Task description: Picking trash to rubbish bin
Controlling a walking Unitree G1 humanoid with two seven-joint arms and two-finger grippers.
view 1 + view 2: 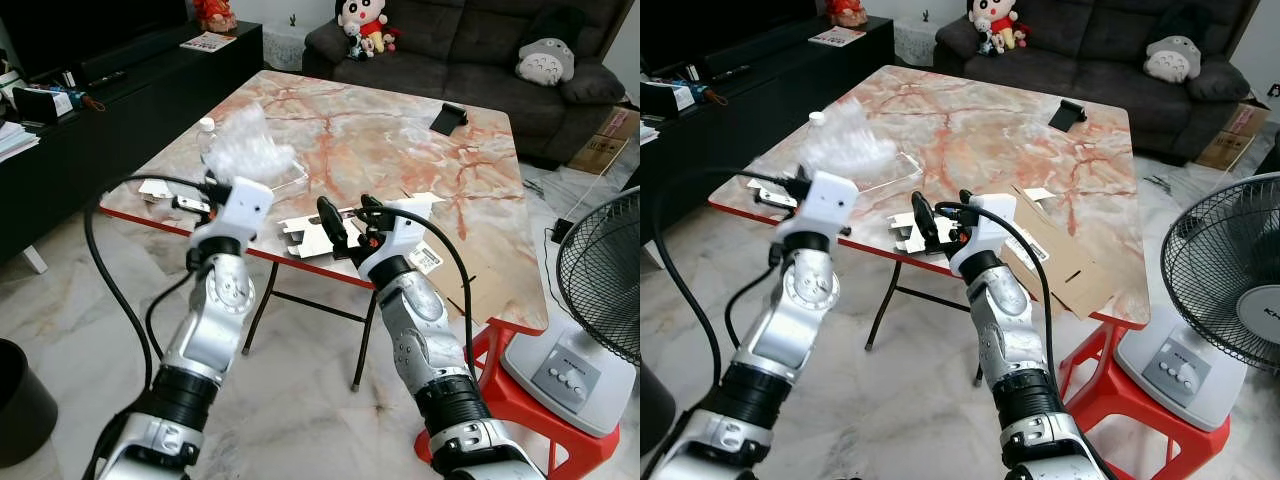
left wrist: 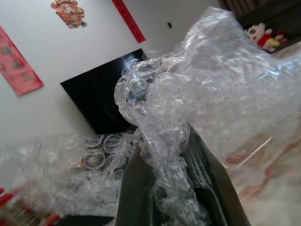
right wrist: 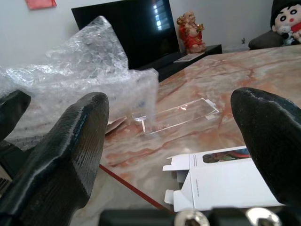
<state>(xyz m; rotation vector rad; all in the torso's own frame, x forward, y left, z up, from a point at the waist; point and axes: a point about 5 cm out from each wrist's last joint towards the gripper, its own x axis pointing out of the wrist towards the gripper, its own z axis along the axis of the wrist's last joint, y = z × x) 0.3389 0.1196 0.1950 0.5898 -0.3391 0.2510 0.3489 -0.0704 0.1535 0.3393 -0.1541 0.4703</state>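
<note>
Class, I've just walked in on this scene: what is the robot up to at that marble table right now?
The robot stands at the table clearing trash. Its left gripper is shut on a crumpled sheet of bubble wrap, held up above the near edge. Its right gripper is open, poised over an opened white carton lying at that edge. Flat cardboard and a clear plastic tray lie on the tabletop.

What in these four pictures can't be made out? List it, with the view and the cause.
- Left gripper fingertips: crumpled clear bubble wrap covers them in the left wrist view.
- Print on the flat white cardboard box: too small in the eye views, cut off by a black finger in the right wrist view.
- Black rubbish bin: cut by the left eye view's edge.
</note>
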